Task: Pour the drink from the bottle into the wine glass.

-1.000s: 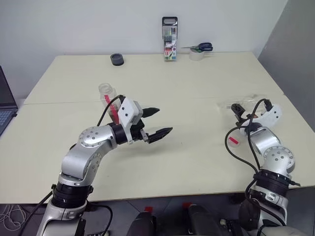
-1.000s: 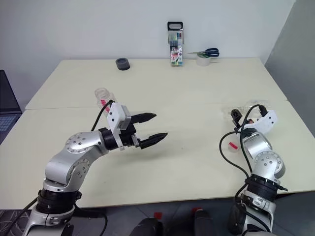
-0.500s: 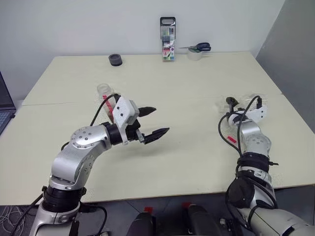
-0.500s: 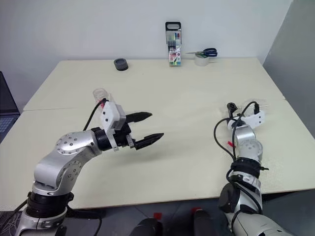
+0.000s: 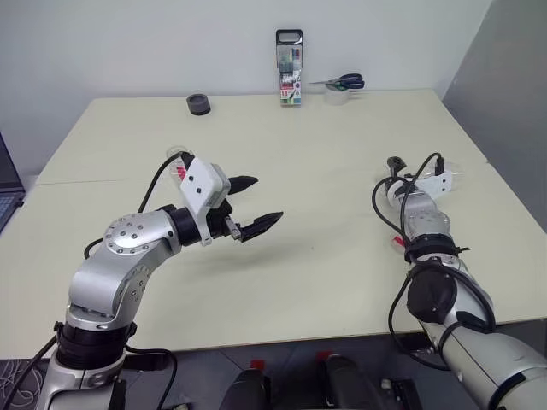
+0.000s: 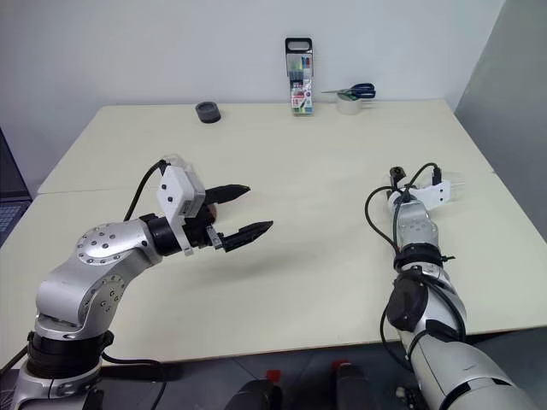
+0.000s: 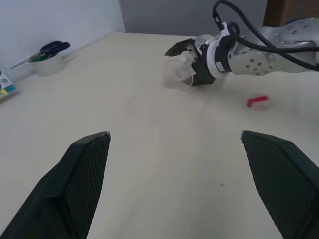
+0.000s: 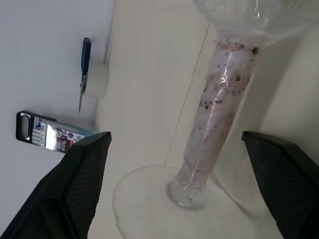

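The left gripper hung above the cream table, its two black fingers spread wide and pinching nothing. Just behind its wrist the bottle was largely hidden, so I could not tell how it stood. On the table's right side a small red piece lay near the right arm. Farther along, the right gripper was spread too, its fingers on either side of the wine glass, whose stem ran between them without either finger touching it. At the far edge stood a black roll, a marker pack, and scissors resting on a tape roll.
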### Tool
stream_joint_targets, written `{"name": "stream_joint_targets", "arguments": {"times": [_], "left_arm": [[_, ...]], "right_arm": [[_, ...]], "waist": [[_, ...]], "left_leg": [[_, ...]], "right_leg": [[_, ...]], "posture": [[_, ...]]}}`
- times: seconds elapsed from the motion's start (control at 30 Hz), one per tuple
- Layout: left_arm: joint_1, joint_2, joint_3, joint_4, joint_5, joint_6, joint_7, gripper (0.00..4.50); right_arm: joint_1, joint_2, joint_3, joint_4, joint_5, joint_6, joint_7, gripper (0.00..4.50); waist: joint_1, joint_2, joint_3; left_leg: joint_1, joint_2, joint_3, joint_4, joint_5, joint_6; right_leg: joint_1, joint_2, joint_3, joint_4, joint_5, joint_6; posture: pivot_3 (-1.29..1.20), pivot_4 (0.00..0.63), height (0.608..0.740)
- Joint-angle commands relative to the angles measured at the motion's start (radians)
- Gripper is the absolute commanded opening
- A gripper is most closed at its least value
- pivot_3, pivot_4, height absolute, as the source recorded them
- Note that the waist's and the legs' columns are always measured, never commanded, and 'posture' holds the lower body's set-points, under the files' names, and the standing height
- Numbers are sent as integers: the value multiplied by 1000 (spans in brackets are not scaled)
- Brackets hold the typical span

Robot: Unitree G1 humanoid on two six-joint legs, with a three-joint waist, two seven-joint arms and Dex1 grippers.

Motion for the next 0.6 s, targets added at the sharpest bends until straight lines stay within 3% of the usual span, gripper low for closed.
{"name": "stream_joint_targets", "arguments": {"times": [0.03, 0.3, 0.43, 0.6], "left_arm": [[-11, 12, 23, -36, -14, 1, 6, 4487], [-66, 19, 7, -3, -12, 9, -15, 4487], [-78, 17, -5, 9, -8, 6, -28, 4500], [-83, 14, -9, 25, -4, -2, -40, 4500]], "right_arm": [[0, -23, -43, 41, 7, -60, -35, 4500], [-13, -18, -79, 67, 19, -149, -91, 4500], [0, -21, -81, 63, 10, -190, -127, 3542], [32, -26, -69, 31, -1, -197, -162, 1663]], "waist": [[4, 0, 0], [19, -1, 0], [22, -1, 0], [22, -1, 0]], "left_leg": [[0, 0, 0, 0, 0, 0], [0, 0, -1, 1, 0, 0], [0, -1, 0, 1, 1, -2], [-1, 0, 0, 0, 1, -2]], "right_leg": [[0, 0, 0, 0, 0, 0], [1, 0, -1, 0, 0, 0], [1, 0, -1, 0, 0, 0], [1, 0, -1, -1, 0, 0]], "posture": [[0, 150, 740], [0, 150, 740], [0, 150, 740], [0, 150, 740]]}}
